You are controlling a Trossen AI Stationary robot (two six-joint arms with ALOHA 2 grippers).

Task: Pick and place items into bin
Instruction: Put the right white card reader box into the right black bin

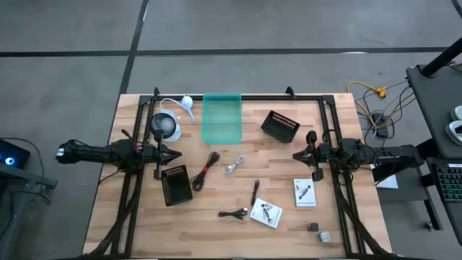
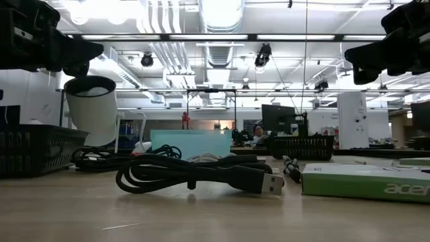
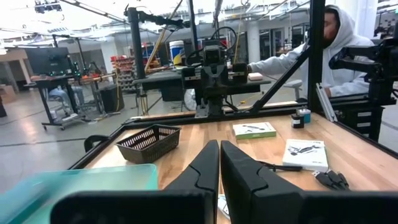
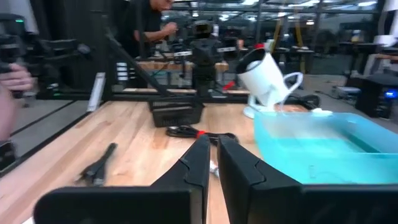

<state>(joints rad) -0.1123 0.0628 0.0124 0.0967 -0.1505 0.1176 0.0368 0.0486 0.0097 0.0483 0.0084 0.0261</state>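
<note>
1. At the frame's centre in the high view, cables, a pen and small boxes lie on the table, below the bin.
2. Both grippers, left and right, hover with fingers closed and empty.
3. The cables look floppy, best pinched mid-loop; the flat boxes look hardest to lift.

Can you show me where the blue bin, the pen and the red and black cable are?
Bin point(image 1: 221, 119), high view, middle of its floor.
Pen point(image 1: 255, 193), high view, middle of the stick.
Cable point(image 1: 206, 171), high view, middle of the cable.

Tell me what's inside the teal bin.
From above, the teal bin looks empty: only its translucent floor shows, and no item is in it. In the right wrist view its near wall hides part of the bottom.
</note>
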